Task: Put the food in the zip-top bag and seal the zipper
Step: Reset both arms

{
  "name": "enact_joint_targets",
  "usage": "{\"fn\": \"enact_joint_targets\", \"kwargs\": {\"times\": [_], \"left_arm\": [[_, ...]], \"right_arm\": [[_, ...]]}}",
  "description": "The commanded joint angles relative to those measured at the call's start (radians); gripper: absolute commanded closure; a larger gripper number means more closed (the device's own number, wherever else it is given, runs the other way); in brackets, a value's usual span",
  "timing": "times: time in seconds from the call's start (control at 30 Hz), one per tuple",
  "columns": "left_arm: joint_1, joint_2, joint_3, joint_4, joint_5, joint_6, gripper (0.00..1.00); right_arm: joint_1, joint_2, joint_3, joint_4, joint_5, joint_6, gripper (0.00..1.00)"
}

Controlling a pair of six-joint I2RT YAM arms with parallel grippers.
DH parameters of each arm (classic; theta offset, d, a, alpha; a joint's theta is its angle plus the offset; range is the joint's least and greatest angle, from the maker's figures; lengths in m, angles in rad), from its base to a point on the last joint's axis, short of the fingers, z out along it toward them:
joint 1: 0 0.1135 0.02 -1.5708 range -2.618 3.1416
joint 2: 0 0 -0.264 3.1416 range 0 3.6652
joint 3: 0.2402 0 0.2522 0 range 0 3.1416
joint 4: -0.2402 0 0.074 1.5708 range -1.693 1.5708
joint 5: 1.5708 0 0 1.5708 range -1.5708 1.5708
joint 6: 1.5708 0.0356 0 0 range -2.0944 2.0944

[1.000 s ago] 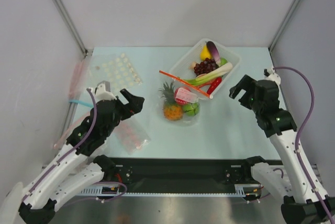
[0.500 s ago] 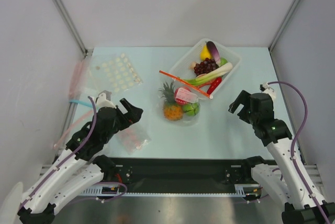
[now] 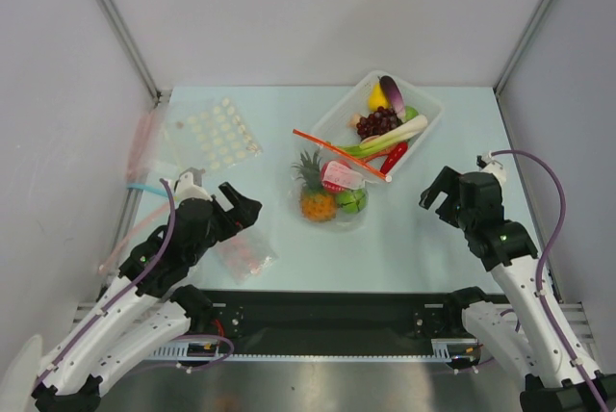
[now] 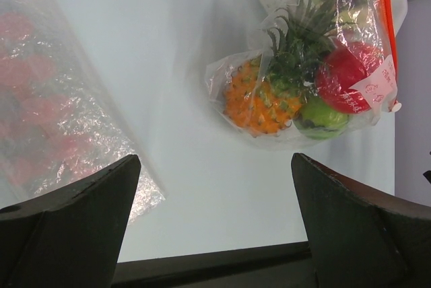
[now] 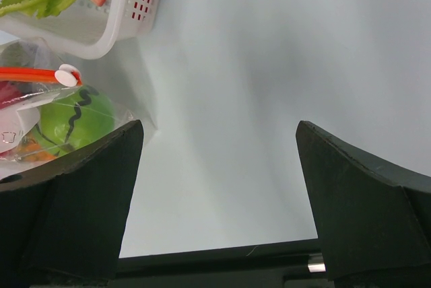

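The clear zip-top bag (image 3: 332, 202) lies at the table's middle with the orange pineapple (image 3: 317, 204), the green fruit (image 3: 351, 200) and the red fruit (image 3: 339, 178) inside it. Its orange-red zipper (image 3: 339, 153) runs along the far side with a white slider at its right end. In the left wrist view the bag (image 4: 229, 76) holds the pineapple (image 4: 259, 99), red fruit (image 4: 343, 76) and green fruit (image 4: 322, 114). My left gripper (image 3: 241, 206) is open and empty, left of the bag. My right gripper (image 3: 438, 189) is open and empty, right of it.
A white basket (image 3: 430, 112) of toy vegetables stands behind the bag, touching it. A packet of pink-red dots (image 3: 241, 250) lies under my left gripper, and a sheet of white dots (image 3: 217, 130) lies at the far left. The table's black front edge (image 3: 337, 311) is near.
Both arms have drawn back toward the near edge of the table, away from the bag. The bag and the food have not moved.
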Motion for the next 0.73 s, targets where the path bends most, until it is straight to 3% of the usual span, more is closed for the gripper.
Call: {"fn": "enact_joint_targets", "kwargs": {"times": [0.0,0.4,0.7], "left_arm": [[0.005,-0.006,0.024,-0.011,-0.009,-0.02,0.0],[0.005,0.015,0.036,-0.021,-0.037,-0.055,0.0],[0.005,0.19,0.218,-0.081,-0.057,-0.06,0.0]], "right_arm": [[0.009,-0.017,0.009,0.001,0.022,0.007,0.0],[0.01,-0.027,0.015,-0.006,0.038,0.003,0.0],[0.01,-0.005,0.024,-0.015,0.029,0.01,0.0]]}}
